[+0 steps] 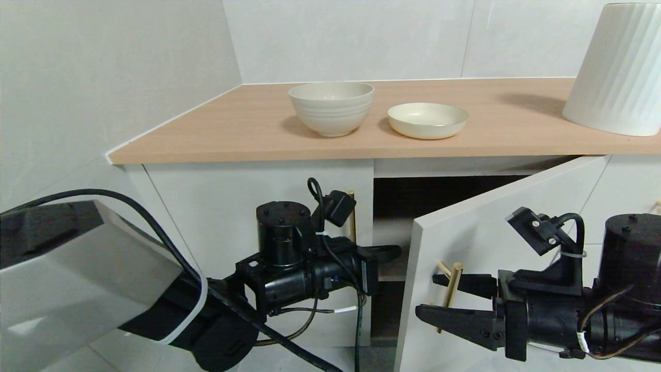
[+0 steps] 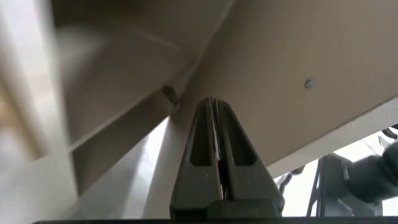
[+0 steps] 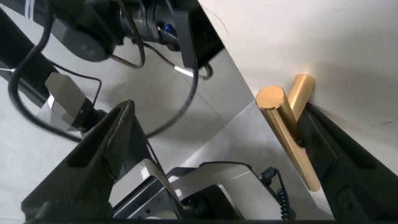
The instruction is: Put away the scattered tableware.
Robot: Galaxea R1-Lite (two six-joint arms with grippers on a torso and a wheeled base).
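The bowl (image 1: 331,107) and shallow dish (image 1: 427,120), 2 pieces, sit side by side near the middle of the bench (image 1: 232,129). Below, the right end effector (image 1: 428,295) spreads wide around the brass handle (image 1: 450,292) of the cabinet door (image 1: 480,206), likely to swing it. The left end effector (image 1: 390,253), pinched closed, noses into the gap.

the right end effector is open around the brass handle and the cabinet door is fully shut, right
Not quite: the cabinet door is not shut. The head view shows it swung partly open. The rest holds: the right end effector is open around the brass handle.
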